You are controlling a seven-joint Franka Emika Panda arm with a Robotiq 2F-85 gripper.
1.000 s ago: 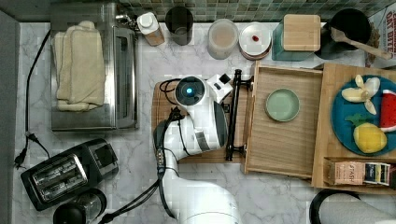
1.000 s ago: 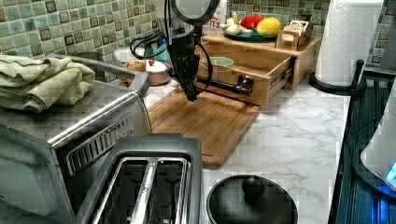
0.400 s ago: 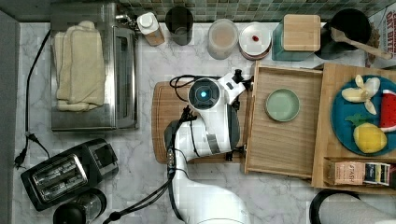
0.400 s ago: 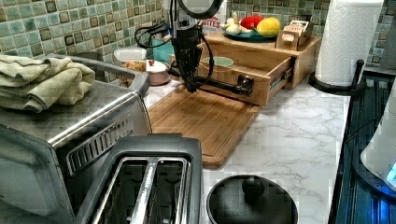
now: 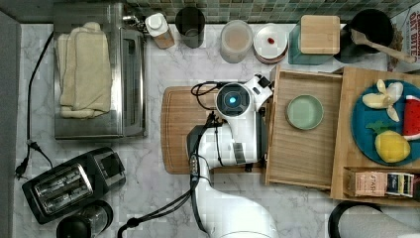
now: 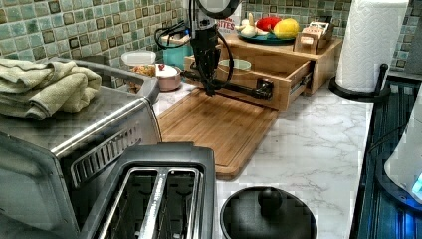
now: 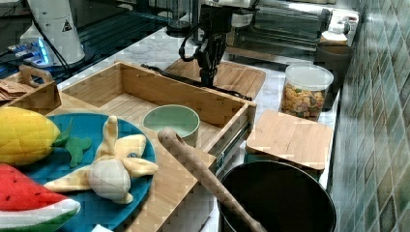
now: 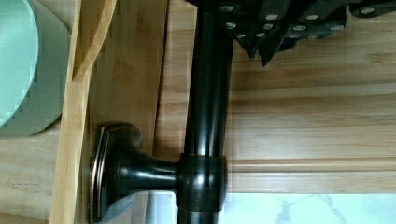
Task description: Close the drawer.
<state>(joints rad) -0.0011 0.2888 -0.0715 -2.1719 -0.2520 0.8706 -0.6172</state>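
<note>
The drawer (image 5: 302,153) is a shallow light-wood tray, pulled out toward the top view's left from under the wooden box. A pale green bowl (image 5: 304,112) sits on its floor. A dark metal handle bar (image 6: 239,88) runs across the drawer's front. My gripper (image 6: 211,89) points straight down with its fingers shut. Its tips rest against the cutting-board side of the handle (image 8: 210,116) and hold nothing. From the right view, the gripper (image 7: 209,79) stands just outside the drawer's front wall (image 7: 169,92).
A wooden cutting board (image 5: 181,129) lies below the arm. The box top (image 5: 346,124) carries a blue plate of toy fruit. Jars and a cup line the back wall. A toaster oven (image 5: 99,74) and a toaster (image 5: 69,181) stand at the top view's left.
My arm has swung toward the top view's right, bringing the gripper up against the handle. The drawer front has slid slightly toward the box.
</note>
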